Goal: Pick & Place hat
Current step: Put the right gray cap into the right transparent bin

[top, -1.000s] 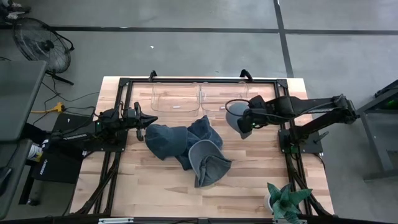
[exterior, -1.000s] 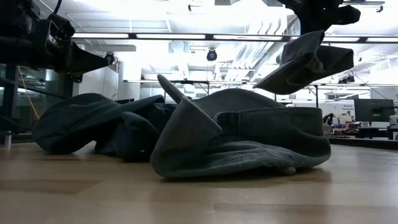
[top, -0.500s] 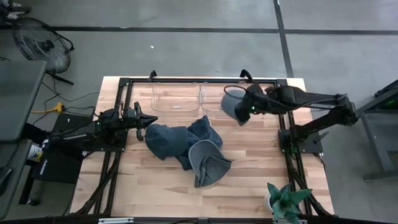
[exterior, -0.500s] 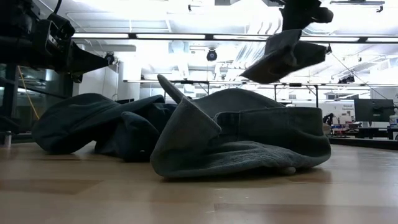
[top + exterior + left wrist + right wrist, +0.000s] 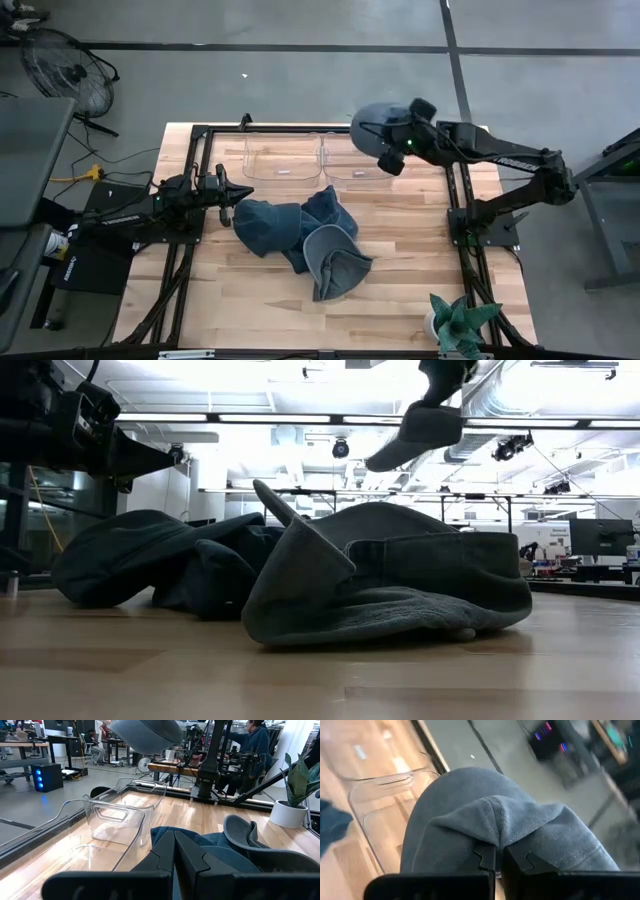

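A grey hat (image 5: 370, 122) hangs in the air in my right gripper (image 5: 390, 152), above the far edge of the table by the right clear bin (image 5: 352, 160). In the low view the hat (image 5: 415, 430) floats high above the pile. A pile of blue-grey hats (image 5: 300, 235) lies on the wooden table's middle, the near one resting on its crown. My left gripper (image 5: 232, 197) waits shut, level, just left of the pile (image 5: 225, 851). My right gripper (image 5: 497, 859) is shut on a raised fold of the grey hat's cloth (image 5: 495, 827), pinched between the two fingers. The hat is lifted clear of the table and bulges out beyond the fingertips, crown outward.
Two clear plastic bins (image 5: 285, 158) stand side by side at the far edge; the left one shows close in the left wrist view (image 5: 120, 817). A potted plant (image 5: 455, 325) stands at the near right corner. A black frame (image 5: 200, 135) rims the table. People sit in the room behind.
My right gripper has carried the grey hat up and toward the table's far edge, from beside the pile's right to over the right bin's far rim, turning as it went. The hat stays in the hold. The pile and the left arm have kept still.
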Controlling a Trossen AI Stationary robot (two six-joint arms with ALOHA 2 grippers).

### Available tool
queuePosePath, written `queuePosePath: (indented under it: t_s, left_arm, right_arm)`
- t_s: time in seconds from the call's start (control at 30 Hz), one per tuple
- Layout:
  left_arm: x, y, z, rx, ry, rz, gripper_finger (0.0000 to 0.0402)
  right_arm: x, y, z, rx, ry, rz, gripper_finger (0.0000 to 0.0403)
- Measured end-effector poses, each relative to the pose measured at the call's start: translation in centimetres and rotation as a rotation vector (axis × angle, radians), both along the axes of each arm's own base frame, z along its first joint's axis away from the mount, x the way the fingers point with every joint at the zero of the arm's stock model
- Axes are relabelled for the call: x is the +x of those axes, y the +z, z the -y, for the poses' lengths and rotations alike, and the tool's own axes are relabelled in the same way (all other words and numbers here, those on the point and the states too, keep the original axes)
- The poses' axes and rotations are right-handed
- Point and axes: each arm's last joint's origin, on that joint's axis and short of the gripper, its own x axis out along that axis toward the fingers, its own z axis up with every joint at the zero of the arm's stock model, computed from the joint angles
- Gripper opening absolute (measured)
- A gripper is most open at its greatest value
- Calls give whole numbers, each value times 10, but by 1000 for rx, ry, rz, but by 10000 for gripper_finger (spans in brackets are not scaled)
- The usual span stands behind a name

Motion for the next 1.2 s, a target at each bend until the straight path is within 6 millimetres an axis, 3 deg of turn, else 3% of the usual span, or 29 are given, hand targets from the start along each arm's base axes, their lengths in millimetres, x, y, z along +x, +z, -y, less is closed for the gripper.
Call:
queuePosePath:
  t_s: [0.13,0.33,0.7,0.97,1.2]
  left_arm:
    - [0,0,0,0,0,0,1]
    - [0,0,0,0,0,0,1]
    - [0,0,0,0,0,0,1]
    - [0,0,0,0,0,0,1]
    - [0,0,0,0,0,0,1]
  right_arm:
    - [1,0,13,54,182,-30,0]
    - [-9,-9,37,223,214,-31,0]
    - [-6,-35,68,349,108,-131,0]
    - [9,-61,78,400,51,-248,0]
    - [11,-71,83,384,-10,-323,0]
